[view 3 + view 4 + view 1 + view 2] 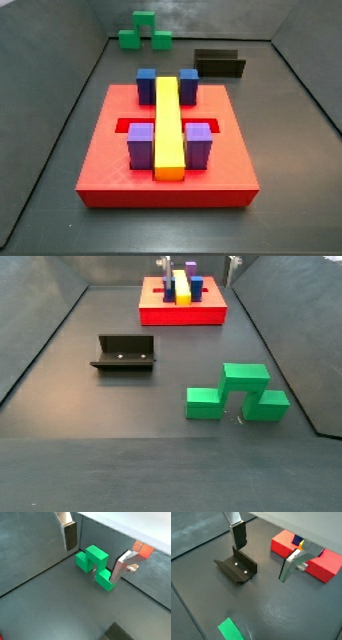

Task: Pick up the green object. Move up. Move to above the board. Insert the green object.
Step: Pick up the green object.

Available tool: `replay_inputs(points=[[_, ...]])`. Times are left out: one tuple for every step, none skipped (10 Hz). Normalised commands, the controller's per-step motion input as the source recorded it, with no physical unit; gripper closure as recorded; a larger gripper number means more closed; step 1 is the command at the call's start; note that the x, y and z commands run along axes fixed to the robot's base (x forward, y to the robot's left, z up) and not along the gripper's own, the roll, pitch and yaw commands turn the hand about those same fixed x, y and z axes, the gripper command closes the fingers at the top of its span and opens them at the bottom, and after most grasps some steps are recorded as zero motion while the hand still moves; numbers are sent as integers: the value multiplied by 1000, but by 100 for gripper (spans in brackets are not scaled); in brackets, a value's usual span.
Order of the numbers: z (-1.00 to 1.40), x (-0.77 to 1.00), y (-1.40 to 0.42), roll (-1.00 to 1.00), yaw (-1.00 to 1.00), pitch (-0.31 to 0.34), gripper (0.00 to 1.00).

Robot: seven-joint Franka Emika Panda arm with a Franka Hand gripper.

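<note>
The green object stands on the dark floor as an arch, its middle cube raised over two side cubes. It shows in both side views, and one corner shows in a wrist view. My gripper is open and empty, high above the floor and away from the green object. In a wrist view my gripper frames bare floor. The red board carries a long yellow bar with blue and purple blocks. It lies well away from the green object.
The fixture stands on the floor between the board and the green object, and it also shows in other views. Grey walls enclose the floor. The green object sits near a wall corner.
</note>
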Motion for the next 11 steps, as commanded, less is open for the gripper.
replay_inputs(points=[[-354, 0, 223, 23, -17, 26, 0], [-529, -51, 571, 57, -114, 0, 0], [-577, -211, 760, 14, -217, 0, 0], [-566, -234, 751, 7, -229, 0, 0], [-503, -203, 674, 3, -194, 0, 0], [-409, -189, 603, 0, -169, 6, 0], [-294, -183, 469, 0, -131, 4, 0], [-231, -209, 409, 0, -137, 0, 0], [-60, -243, 334, 0, -131, 0, 0], [0, -334, 317, -36, -146, 0, 0], [0, -320, 266, -37, -131, 0, 0]])
